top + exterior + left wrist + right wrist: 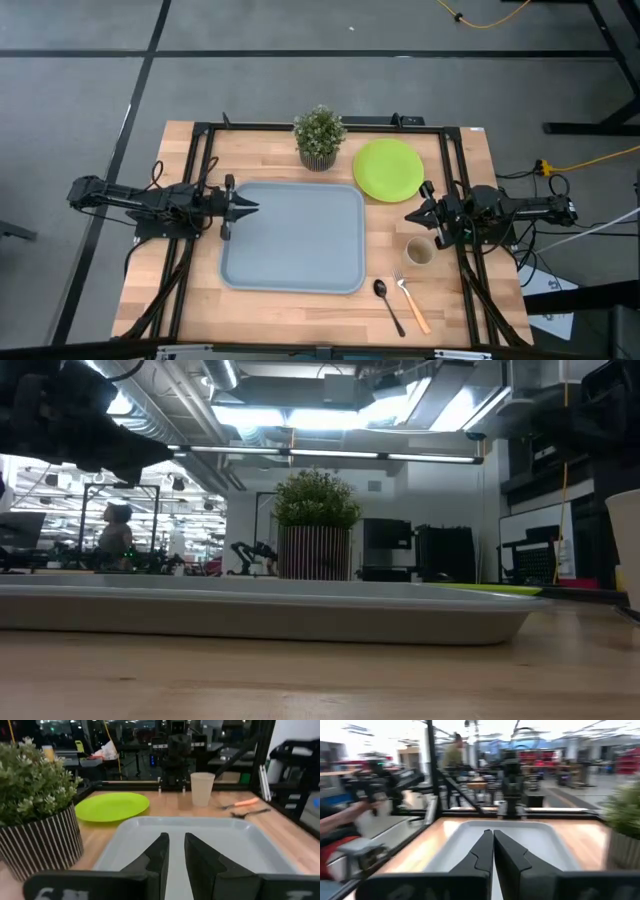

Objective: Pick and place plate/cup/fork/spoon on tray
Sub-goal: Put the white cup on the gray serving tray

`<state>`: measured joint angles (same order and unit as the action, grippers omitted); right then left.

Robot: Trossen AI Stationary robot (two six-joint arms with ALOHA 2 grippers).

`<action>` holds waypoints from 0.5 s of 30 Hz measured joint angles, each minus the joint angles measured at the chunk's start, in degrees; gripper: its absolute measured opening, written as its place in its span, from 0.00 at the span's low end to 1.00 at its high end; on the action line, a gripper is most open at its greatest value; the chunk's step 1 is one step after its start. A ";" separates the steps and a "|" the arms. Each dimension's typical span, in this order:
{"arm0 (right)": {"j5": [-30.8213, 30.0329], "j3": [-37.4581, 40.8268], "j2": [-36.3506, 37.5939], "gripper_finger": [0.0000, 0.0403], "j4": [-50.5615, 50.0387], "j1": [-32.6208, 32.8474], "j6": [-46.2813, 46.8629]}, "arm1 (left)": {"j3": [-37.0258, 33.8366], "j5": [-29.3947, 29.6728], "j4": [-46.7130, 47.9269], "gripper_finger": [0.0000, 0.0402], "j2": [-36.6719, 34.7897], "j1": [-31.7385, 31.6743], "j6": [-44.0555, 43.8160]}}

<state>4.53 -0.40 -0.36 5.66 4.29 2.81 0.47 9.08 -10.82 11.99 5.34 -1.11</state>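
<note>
The grey-blue tray [293, 237] lies at the table's middle. The lime-green plate [388, 168] lies flat beyond the tray's far right corner. The beige cup [419, 251] stands upright right of the tray. The dark spoon [387, 303] and the orange-handled fork [411, 300] lie side by side near the front edge. My left gripper [245, 207] hovers over the tray's left rim, with a narrow gap between its fingers [176, 840], and is empty. My right gripper [410, 216] is shut and empty between plate and cup, pointing at the tray [493, 837].
A potted plant [319, 137] in a striped pot stands at the table's far edge, just beyond the tray and left of the plate. A black frame [205, 180] runs along the table's sides. Bare wood shows near the front left.
</note>
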 joint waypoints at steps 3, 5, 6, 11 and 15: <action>-1.49 0.00 -0.01 0.05 2.03 0.00 3.06 | 0.00 -0.02 -0.03 0.13 0.00 -0.01 -4.53; -1.51 0.00 -0.02 0.05 6.53 0.00 3.72 | 0.00 -0.01 -0.27 0.13 0.00 0.00 -8.19; -1.50 0.00 -0.02 0.05 9.60 0.00 4.20 | 0.00 0.00 -0.36 0.13 0.00 -0.01 -9.26; 9.03 0.00 0.00 0.05 29.79 0.02 4.41 | 0.00 0.93 -0.38 0.13 0.00 0.00 -10.42; 16.15 -0.71 0.04 0.05 38.72 0.04 5.88 | 0.00 2.74 -0.41 0.13 0.00 -0.01 -10.49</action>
<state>20.68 -1.12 -0.32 44.38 4.34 8.68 0.47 11.82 -11.22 11.99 5.32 -11.60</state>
